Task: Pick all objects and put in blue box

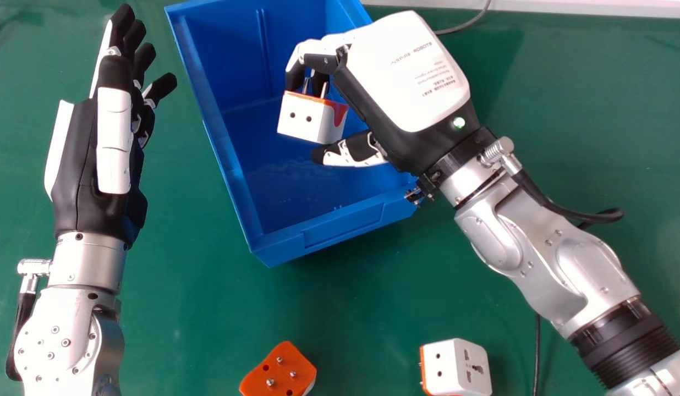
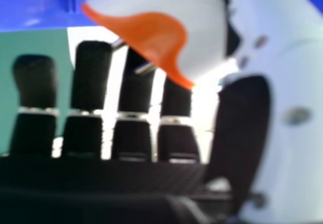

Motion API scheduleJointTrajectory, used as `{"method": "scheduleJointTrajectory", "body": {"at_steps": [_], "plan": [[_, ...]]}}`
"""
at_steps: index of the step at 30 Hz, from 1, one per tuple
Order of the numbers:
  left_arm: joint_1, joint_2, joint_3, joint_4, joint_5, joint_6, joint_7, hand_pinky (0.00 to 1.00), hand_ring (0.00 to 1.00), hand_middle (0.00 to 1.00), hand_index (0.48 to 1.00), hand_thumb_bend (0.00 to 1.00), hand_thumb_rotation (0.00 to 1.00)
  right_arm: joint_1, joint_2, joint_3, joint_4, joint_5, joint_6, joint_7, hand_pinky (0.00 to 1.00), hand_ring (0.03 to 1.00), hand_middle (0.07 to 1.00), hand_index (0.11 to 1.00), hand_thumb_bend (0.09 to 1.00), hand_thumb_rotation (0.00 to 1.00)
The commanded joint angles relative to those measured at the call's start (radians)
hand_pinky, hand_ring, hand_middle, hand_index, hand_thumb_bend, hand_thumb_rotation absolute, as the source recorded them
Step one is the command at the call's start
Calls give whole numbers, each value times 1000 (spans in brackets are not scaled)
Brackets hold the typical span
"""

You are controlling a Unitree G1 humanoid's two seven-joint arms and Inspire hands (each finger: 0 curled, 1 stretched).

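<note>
Two loose adapters, one orange side up (image 1: 279, 371) and one white (image 1: 458, 366), lay nearest on the green table (image 1: 180, 308). Left hand (image 1: 78, 165) idle at head view's left, fingers extended. Right hand (image 1: 409, 71) partly closed: curled fingers and thumb (image 1: 354, 149) had the held adapter (image 1: 304, 118) between them, over the blue box (image 1: 279, 250). Judged step: release. Best lowered well inside the walls, then opened wide, lest pins snag the fingers.

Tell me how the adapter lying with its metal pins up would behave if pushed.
The adapter should feel stiff, since its shell looks like hard plastic. Its blocky shape suggests it would slide rather than roll. The upright pins might catch a finger pushing from above.
</note>
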Motion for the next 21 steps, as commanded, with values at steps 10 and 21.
{"method": "scheduleJointTrajectory", "body": {"at_steps": [10,21], "plan": [[0,12,7,-22,-10,-2,-5,911,986,998,976,803,1000,-15,-15,14,-74,-36,96,109,263,388,490,547,491,0],[-5,14,9,-14,-14,-6,-8,913,987,998,978,803,1000,-10,-26,35,-114,-91,193,195,434,570,652,655,713,54]]}}
